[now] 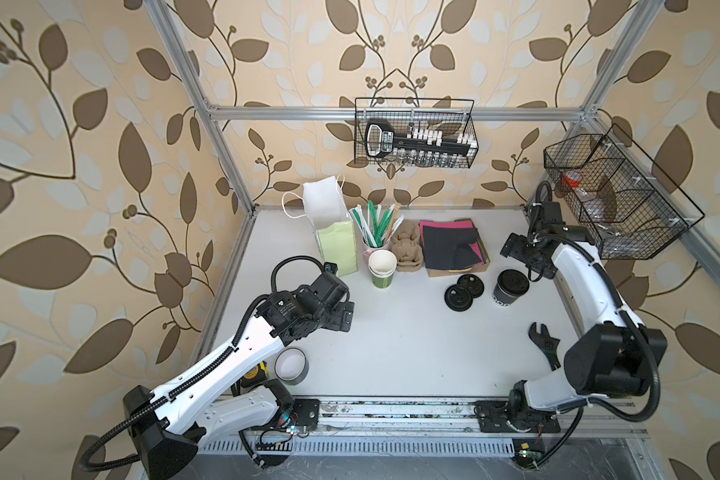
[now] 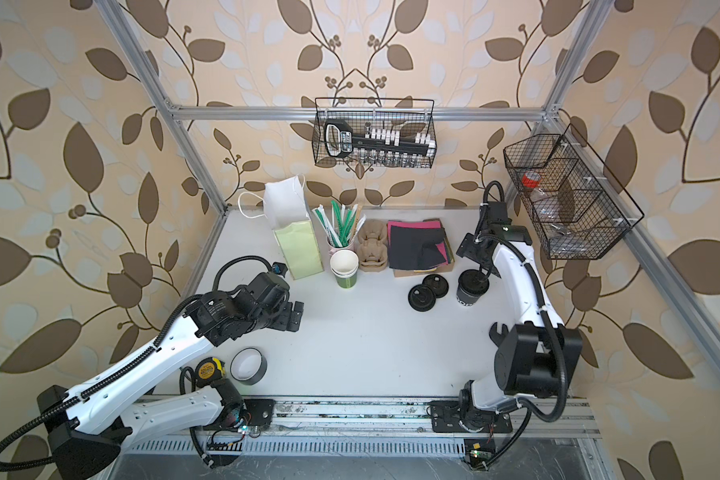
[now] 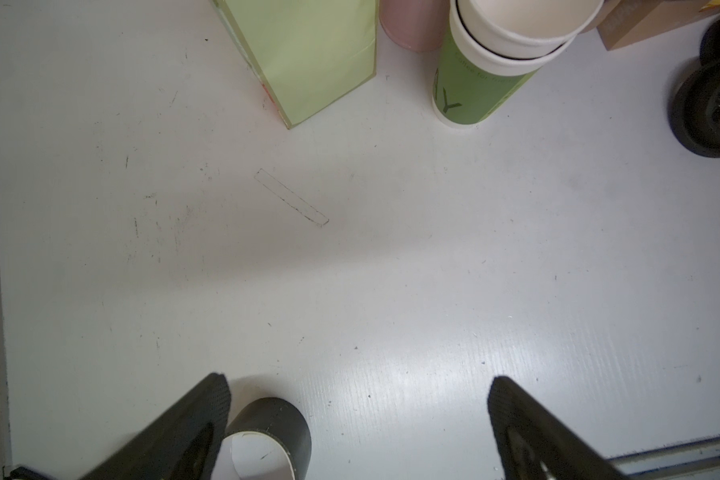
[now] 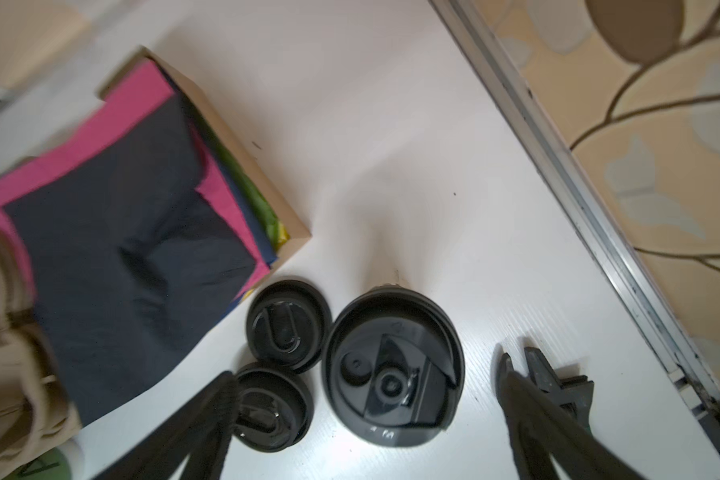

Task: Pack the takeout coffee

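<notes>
Currently the coffee [image 1: 511, 286] stands free near the right edge of the worktop [image 1: 412, 340]. Both the left claw [image 3: 358, 379] and the right claw [image 4: 364, 370] are spread.

Coffee lid [image 4: 391, 374] — matt plastic

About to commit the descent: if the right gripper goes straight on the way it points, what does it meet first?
The round black plastic sip lid on the dark takeout cup, centred between the open fingers of the right gripper. Depth is unclear, but nothing shows in between.
</notes>
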